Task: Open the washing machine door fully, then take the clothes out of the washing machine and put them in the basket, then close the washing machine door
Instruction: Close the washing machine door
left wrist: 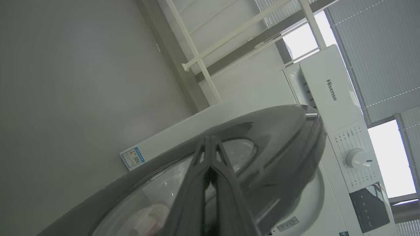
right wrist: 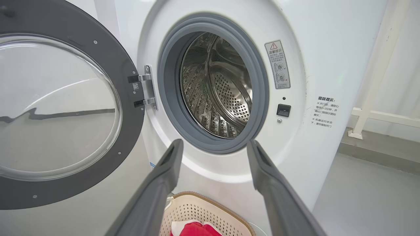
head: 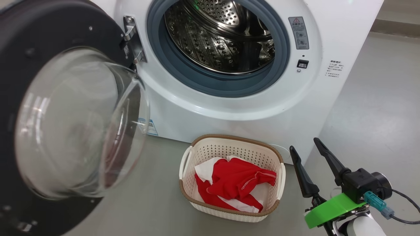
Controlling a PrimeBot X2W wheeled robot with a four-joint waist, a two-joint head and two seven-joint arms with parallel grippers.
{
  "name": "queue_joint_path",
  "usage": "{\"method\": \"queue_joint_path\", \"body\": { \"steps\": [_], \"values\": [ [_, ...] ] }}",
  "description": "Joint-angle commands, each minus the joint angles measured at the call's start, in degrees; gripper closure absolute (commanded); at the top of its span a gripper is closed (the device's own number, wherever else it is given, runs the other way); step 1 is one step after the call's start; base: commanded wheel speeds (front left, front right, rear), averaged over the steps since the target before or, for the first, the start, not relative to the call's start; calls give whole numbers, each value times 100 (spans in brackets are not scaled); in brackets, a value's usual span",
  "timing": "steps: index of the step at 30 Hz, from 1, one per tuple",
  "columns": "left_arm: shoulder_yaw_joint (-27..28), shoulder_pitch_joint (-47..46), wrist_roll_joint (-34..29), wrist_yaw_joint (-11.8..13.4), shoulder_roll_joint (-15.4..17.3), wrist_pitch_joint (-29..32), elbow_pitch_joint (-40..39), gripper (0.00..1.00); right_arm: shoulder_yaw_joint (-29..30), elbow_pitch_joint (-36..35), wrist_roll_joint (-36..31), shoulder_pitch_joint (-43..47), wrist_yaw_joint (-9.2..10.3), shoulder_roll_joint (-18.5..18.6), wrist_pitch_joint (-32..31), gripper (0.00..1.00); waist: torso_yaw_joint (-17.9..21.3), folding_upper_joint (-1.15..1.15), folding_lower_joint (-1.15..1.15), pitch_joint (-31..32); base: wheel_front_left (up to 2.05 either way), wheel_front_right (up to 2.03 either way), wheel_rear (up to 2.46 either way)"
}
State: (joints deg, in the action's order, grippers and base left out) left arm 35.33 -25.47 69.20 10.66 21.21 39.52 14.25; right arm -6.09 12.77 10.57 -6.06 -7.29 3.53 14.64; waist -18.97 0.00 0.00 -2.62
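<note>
The washing machine door (head: pixel 39 39) stands swung out to the left, its glass bowl (head: pixel 78 124) bulging toward me. The washing machine (head: pixel 229 111) shows a bare steel drum (head: pixel 220 36) with no fabric in it. Red clothes (head: pixel 236 183) with white trim lie in the basket (head: pixel 236 139) on the floor below the opening. My right gripper (head: pixel 304 145) hangs open and holds nothing, to the right of the basket, and points at the drum opening (right wrist: pixel 215 144). My left gripper (left wrist: pixel 210 139) is shut, its tips at the outer black face of the door (left wrist: pixel 282 137).
Grey floor surrounds the basket on the left and right. A white pipe frame (right wrist: pixel 377 65) stands beside the washer's right side. The control knob (left wrist: pixel 356 159) sits on the washer's top panel. A blue label (head: pixel 151 126) is low on the front, partly behind the door.
</note>
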Motion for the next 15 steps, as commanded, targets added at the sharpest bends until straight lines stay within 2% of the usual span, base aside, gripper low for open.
{"method": "queue_joint_path", "body": {
  "steps": [1, 15],
  "values": [
    [-123, 177, 57, 50, -17, 236, -197, 100, -120, -115, 48, -159, -20, 2, 36, 0, -2, 0, 0, 12, 0, 0, 0],
    [-213, 467, 395, 252, -499, 610, -1186, 100, -122, -109, 41, -165, -20, -22, 36, 0, -31, 0, 0, -14, 0, 0, 0]
  ]
}}
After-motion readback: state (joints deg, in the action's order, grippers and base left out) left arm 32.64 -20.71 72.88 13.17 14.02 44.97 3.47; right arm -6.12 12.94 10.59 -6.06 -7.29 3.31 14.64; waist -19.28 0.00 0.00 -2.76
